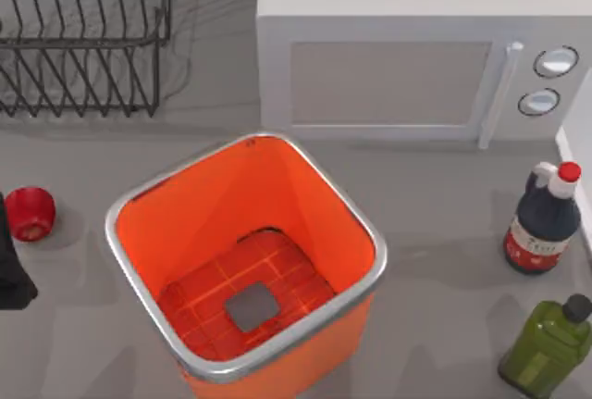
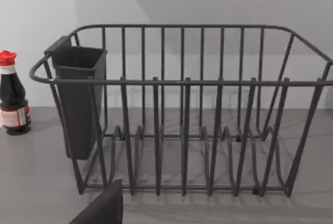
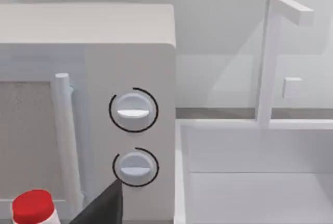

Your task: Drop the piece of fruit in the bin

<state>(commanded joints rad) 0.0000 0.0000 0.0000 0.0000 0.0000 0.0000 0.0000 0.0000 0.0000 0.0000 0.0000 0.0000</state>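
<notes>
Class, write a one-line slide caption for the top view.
Red fruit lies left of the empty orange bin, left arm beside it, microwave behind.

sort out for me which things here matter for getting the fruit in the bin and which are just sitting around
Part of the job:
- piece of fruit, on the table at the top view's left edge, outside the bin
- bin, orange, mid-table
- left arm, dark shape just beside the fruit

Just lying about:
- dish rack
- microwave
- dark sauce bottle
- green bottle
</notes>
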